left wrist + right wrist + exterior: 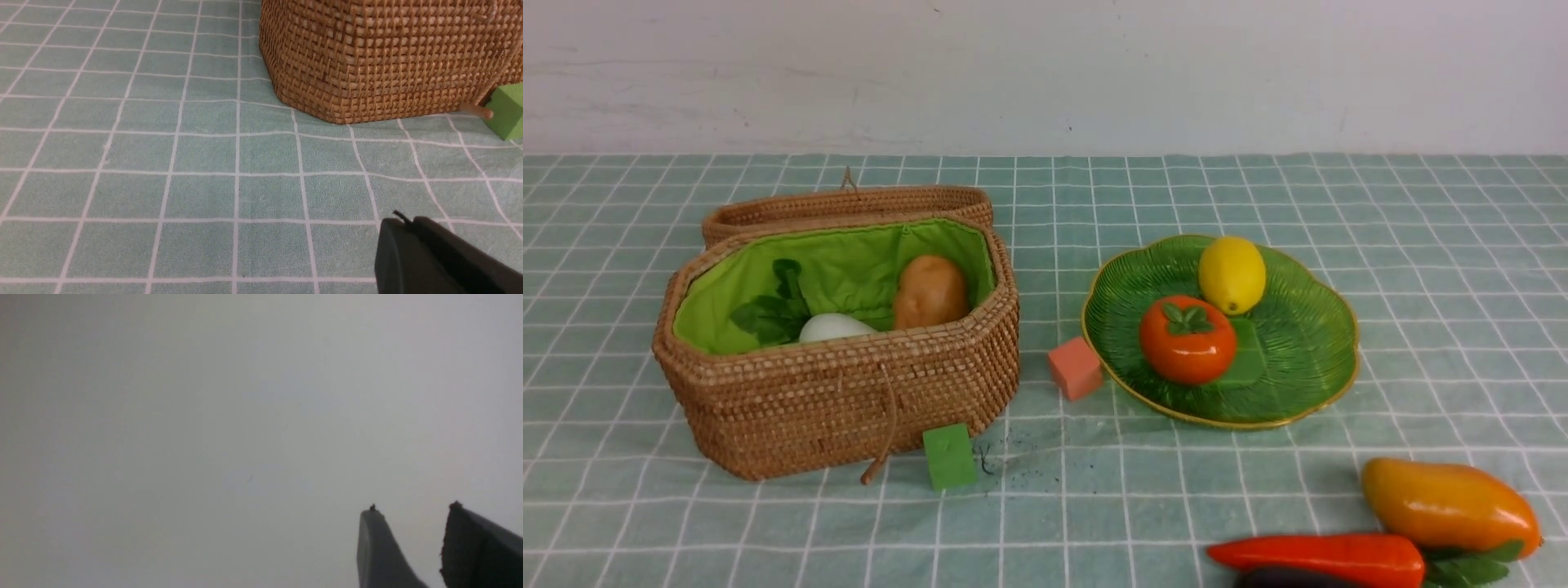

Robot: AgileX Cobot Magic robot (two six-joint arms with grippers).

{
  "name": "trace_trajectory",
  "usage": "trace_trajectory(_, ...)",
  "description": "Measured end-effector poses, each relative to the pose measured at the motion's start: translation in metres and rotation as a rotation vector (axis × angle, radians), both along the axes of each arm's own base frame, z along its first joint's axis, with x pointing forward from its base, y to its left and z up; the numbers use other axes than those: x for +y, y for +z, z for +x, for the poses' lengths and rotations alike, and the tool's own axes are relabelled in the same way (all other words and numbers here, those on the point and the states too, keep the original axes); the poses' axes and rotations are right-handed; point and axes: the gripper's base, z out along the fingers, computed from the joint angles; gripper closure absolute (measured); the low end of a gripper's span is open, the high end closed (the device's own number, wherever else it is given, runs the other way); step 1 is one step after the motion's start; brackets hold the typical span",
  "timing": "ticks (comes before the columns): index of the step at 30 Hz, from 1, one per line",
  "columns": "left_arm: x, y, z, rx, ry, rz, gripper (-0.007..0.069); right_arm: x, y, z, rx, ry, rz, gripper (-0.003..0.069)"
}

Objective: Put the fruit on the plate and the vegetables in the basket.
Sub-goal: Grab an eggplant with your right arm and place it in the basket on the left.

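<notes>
The open wicker basket [841, 392] holds the white radish [833, 328] with green leaves and the brown potato [929, 291]. The green plate [1298, 351] holds the yellow lemon [1232, 274] and the persimmon [1187, 340]. The mango [1450, 505], the carrot [1323, 559] and a sliver of the dark eggplant [1290, 579] lie at the front right. Neither gripper shows in the front view. My left gripper [404, 222] is shut and empty, low over the cloth near the basket's wall [388, 61]. My right gripper [412, 508] is open and empty, facing a blank grey surface.
A pink cube [1076, 368] sits between the basket and the plate. A green cube [949, 456] stands at the basket's front, also in the left wrist view [508, 110]. The basket's lid [849, 204] lies open behind it. A checked green cloth [1094, 506] covers the table.
</notes>
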Motion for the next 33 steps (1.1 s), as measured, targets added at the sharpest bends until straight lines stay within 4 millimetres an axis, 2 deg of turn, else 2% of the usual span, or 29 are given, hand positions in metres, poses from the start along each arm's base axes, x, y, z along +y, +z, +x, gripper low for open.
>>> trace_trajectory(3, 0.0, 0.0, 0.0, 0.0, 0.0, 0.0, 0.0606, 0.0, 0.033, 0.014, 0.195, -0.011, -0.044, 0.0417)
trace_trajectory(6, 0.0, 0.0, 0.0, 0.0, 0.0, 0.0, 0.0606, -0.001, 0.038, 0.05, 0.538, -0.027, -0.181, 0.0417)
trace_trajectory(8, 0.0, 0.0, 0.0, 0.0, 0.0, 0.001, 0.0606, -0.001, 0.026, 0.075, 0.76, -0.008, -0.338, 0.0417)
trace_trajectory(10, 0.0, 0.0, 0.0, 0.0, 0.0, 0.001, 0.0606, 0.0, 0.016, 0.087, 0.858, 0.023, -0.421, 0.0417)
trace_trajectory(11, 0.0, 0.0, 0.0, 0.0, 0.0, 0.001, 0.0604, 0.005, -0.002, 0.105, 0.992, 0.128, -0.533, 0.0417)
trace_trajectory(12, 0.0, 0.0, 0.0, 0.0, 0.0, 0.001, 0.0603, 0.006, -0.006, 0.109, 1.017, 0.161, -0.549, 0.0417)
trace_trajectory(14, 0.0, 0.0, 0.0, 0.0, 0.0, 0.001, 0.06, 0.025, -0.037, 0.136, 1.132, 0.458, -0.595, 0.0417)
trace_trajectory(17, 0.0, 0.0, 0.0, 0.0, 0.0, 0.001, 0.0596, 0.048, -0.059, 0.152, 1.158, 0.776, -0.664, 0.0416)
trace_trajectory(18, 0.0, 0.0, 0.0, 0.0, 0.0, 0.001, 0.0595, 0.049, -0.061, 0.153, 1.152, 0.806, -0.686, 0.0414)
trace_trajectory(20, 0.0, 0.0, 0.0, 0.0, 0.0, 0.001, 0.0593, 0.073, -0.078, 0.165, 1.135, 1.013, -0.77, 0.0388)
trace_trajectory(22, 0.0, 0.0, 0.0, 0.0, 0.0, 0.001, 0.059, 0.087, -0.088, 0.169, 1.125, 1.08, -0.846, 0.0348)
trace_trajectory(24, 0.0, 0.0, 0.0, 0.0, 0.0, 0.001, 0.0587, 0.103, -0.098, 0.17, 1.127, 1.123, -0.949, 0.0293)
trace_trajectory(25, 0.0, 0.0, 0.0, 0.0, 0.0, 0.001, 0.0586, 0.114, -0.105, 0.17, 1.118, 1.134, -1.03, 0.0242)
trace_trajectory(28, 0.0, 0.0, 0.0, 0.0, 0.0, 0.001, 0.0585, 0.131, -0.121, 0.173, 1.128, 1.104, -1.201, 0.0141)
trace_trajectory(30, 0.0, 0.0, 0.0, 0.0, 0.0, 0.001, 0.0585, 0.138, -0.128, 0.176, 1.132, 1.067, -1.262, 0.0088)
trace_trajectory(33, 0.0, 0.0, 0.0, 0.0, 0.0, 0.001, 0.0583, 0.15, -0.153, 0.186, 1.162, 0.993, -1.439, 0.0)
